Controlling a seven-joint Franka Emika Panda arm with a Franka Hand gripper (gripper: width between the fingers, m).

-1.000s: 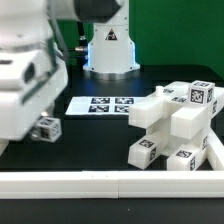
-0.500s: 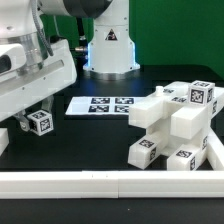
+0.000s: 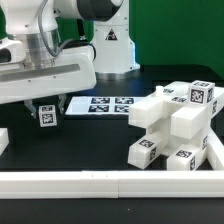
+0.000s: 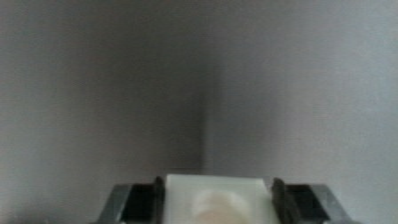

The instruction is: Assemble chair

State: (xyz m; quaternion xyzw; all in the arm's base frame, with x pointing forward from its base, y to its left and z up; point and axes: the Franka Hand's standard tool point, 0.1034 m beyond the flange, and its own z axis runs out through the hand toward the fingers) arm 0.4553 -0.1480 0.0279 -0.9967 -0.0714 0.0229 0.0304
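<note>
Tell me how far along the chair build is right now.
Done: a stack of tagged chair parts stands joined at the exterior view's right, against the border rail. In hand: the gripper has its jaws closed on a small tagged block, lifted off the table. Left: fitting that block to the stack.

We are seeing a glossy white robot arm (image 3: 45, 55) with rounded shells, dark joint seams and a black triangular mark on its base (image 3: 110, 45), while its gripper (image 3: 40, 108) is seemingly showing dark fingers, though blurred.
</note>
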